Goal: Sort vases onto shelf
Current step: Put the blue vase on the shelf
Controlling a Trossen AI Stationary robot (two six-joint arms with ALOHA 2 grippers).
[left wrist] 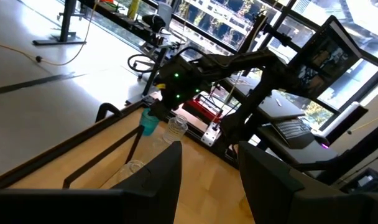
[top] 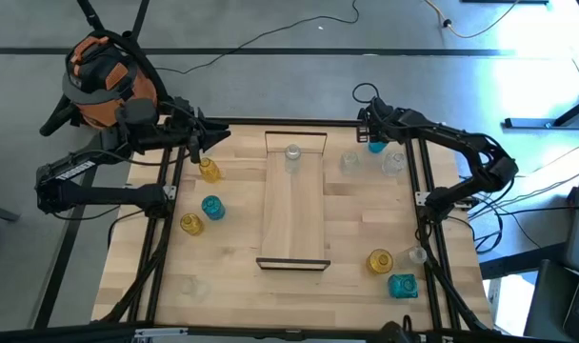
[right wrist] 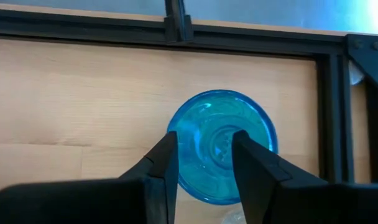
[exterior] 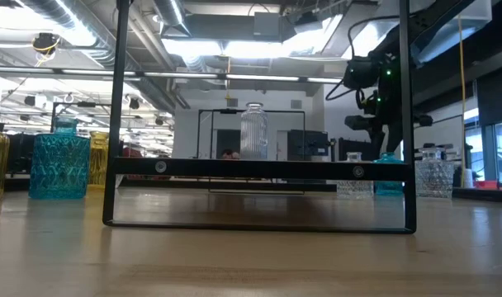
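Observation:
The shelf (top: 294, 205), a long pale board with dark wire frames at both short ends, lies in the middle of the table. One clear vase (top: 292, 155) stands on its far end. My right gripper (right wrist: 204, 165) is open and points down just above a teal vase (right wrist: 221, 146) that stands on the table at the far right (top: 376, 146). One finger is over the vase's rim and the other over its mouth. My left gripper (left wrist: 207, 180) is open and empty at the far left (top: 200, 145), beyond an amber vase (top: 209, 170).
Clear vases (top: 350, 162) (top: 393, 162) stand close to the teal one. Teal (top: 212, 207) and amber (top: 191, 224) vases stand left of the shelf, with a clear one (top: 189, 284) near the front. Amber (top: 380, 260), clear (top: 416, 254) and teal (top: 402, 285) vases stand at the near right.

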